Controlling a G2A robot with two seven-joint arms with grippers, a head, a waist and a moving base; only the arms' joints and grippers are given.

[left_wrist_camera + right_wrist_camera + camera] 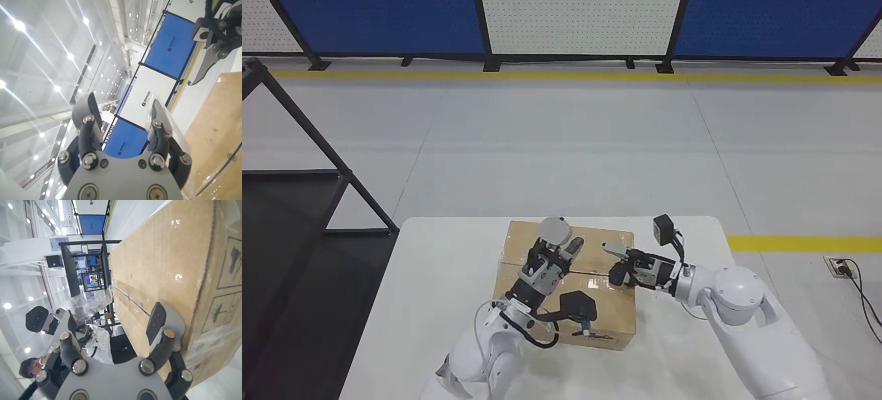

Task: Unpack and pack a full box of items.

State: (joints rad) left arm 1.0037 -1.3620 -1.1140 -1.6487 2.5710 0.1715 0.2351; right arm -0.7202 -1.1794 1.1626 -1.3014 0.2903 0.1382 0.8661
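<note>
White bench point(432, 290) carries the cardboard box point(610, 322) at its middle, flaps down along a taped seam. The left gripper point(560, 240) hangs over the box top, jaws released, with clear film point(171, 123) clinging to one finger. The right gripper point(614, 252) is beside it near the seam, jaws spread, holding nothing.

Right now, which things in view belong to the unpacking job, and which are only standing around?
For the job:
cardboard box
its taped seam
left gripper, open, clear film stuck on it
right gripper, open, at the box top
white table

Just around:
black rack
blue partition panels
yellow floor line
floor socket
</note>
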